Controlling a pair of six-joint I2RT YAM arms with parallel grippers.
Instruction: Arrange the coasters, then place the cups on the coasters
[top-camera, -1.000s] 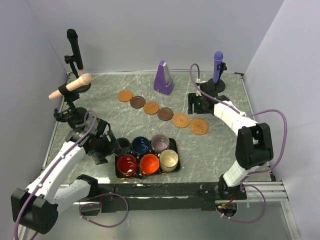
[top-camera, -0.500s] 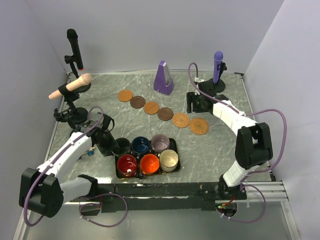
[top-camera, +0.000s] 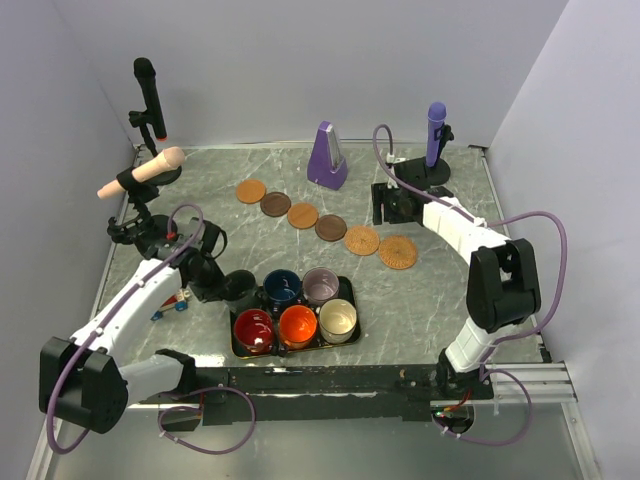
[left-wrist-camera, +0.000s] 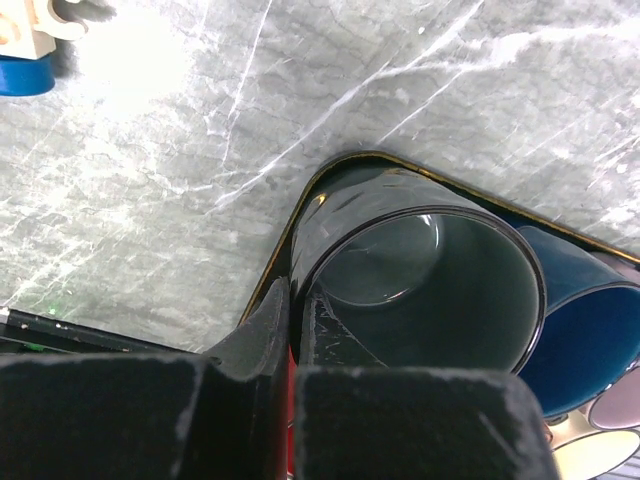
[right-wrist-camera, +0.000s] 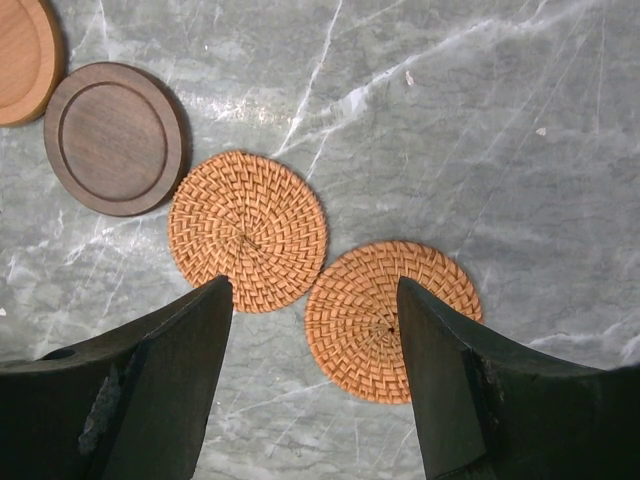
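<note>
Top external view: six coasters (top-camera: 303, 215) lined up diagonally, arranging looks done.
Cups (top-camera: 297, 325): all six in the tray (top-camera: 296, 352), none placed.
Left gripper (left-wrist-camera: 295, 318): clamped on the dark cup (left-wrist-camera: 430, 290) rim.
Right gripper (right-wrist-camera: 312, 300): wide, over woven coasters (right-wrist-camera: 248, 230).

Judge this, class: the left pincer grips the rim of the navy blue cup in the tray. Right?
Wrong cup: the left pincer grips the rim of the dark green-grey cup in the tray; the navy blue cup stands beside it. The left wrist view shows this.
</note>
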